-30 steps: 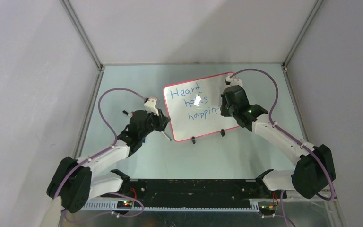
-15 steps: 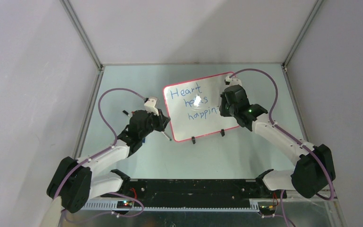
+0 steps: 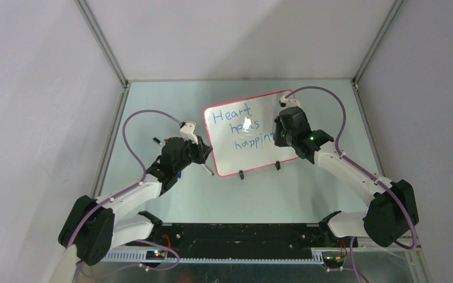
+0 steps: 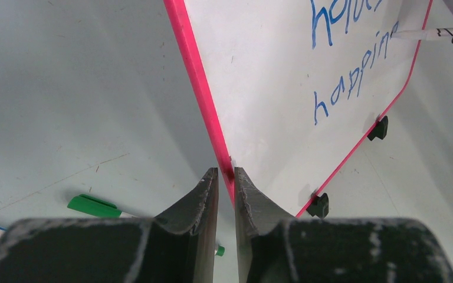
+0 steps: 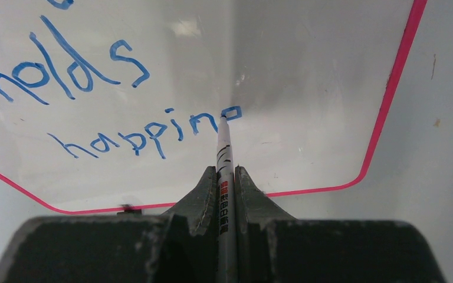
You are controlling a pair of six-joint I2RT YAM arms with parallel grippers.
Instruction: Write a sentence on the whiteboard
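The whiteboard [image 3: 259, 158] stands near the middle of the table [image 3: 259, 200], leaning back a bit, between the two arms. It rests on two little black feet [image 4: 379, 127] at its bottom edge. The sentence [image 3: 240, 126] is written in blue on the board, in three lines. The top line says "Heart", the next says "holds", and the last one reads "happin" with a small new loop right after it.

The left claw [image 4: 226, 172] is at the left side of the board. Its two fingers are nearly closed, with only a thin gap, and the red frame [image 4: 196, 88] of the board sits in that gap. The claw pinches the board by its left edge, low down on that edge.

The right claw [image 5: 229, 172] is at the right side of the board, in front of it. Its fingers are squeezed tight on a thin white marker [image 5: 225, 150] with black and red print on it. The marker sticks straight out from between the fingers. Its tip touches the board at the small blue loop, at the end of the last line.

A green pen [image 4: 93, 206] lies flat on the table to the left of the board, close to the left claw
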